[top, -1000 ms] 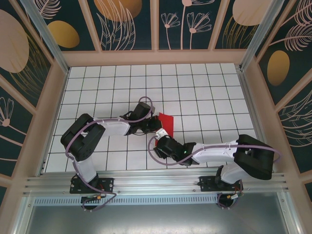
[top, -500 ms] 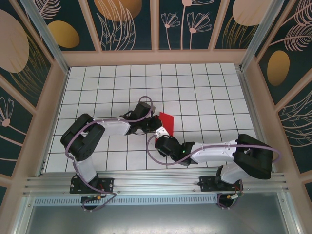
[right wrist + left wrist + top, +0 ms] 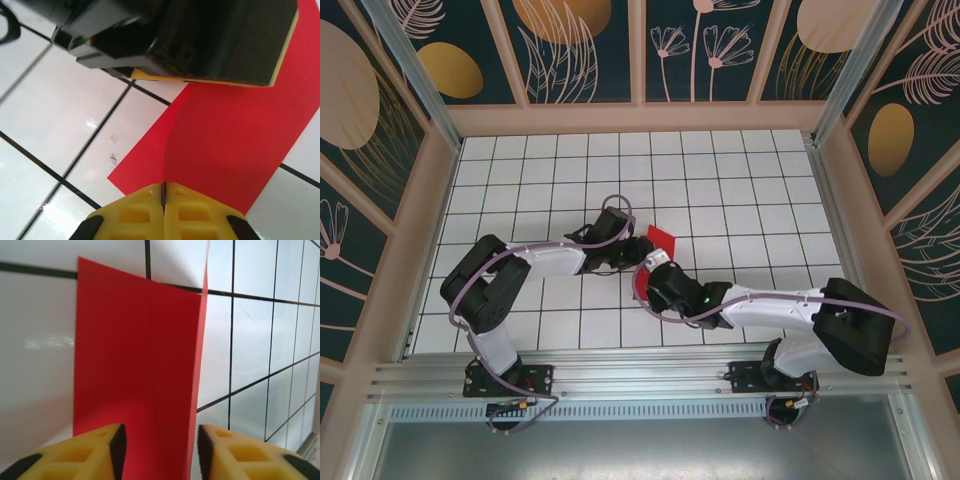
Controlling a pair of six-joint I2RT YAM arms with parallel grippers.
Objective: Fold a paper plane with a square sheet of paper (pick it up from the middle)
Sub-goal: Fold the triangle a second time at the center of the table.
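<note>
Red paper [image 3: 661,238] lies mid-frame with just a crease or two, so it looks far from a plane. Right gripper [image 3: 163,194] pinches its edge tight. Left gripper [image 3: 160,445] stands half wide around it.

Nothing legible was found: no text, label, brand, number or sign. The square sheet of paper [image 3: 135,365], lying ahead of and between the fingers [image 3: 95,455] of the left gripper [image 3: 160,450], shows a plain red face. The part pinched in the right gripper [image 3: 164,197] is equally unmarked. The white tiles [image 3: 35,340] beside the fingers carry dark grid lines only. The wall panels [image 3: 570,50] bear leaf and flower ornament without lettering.
</note>
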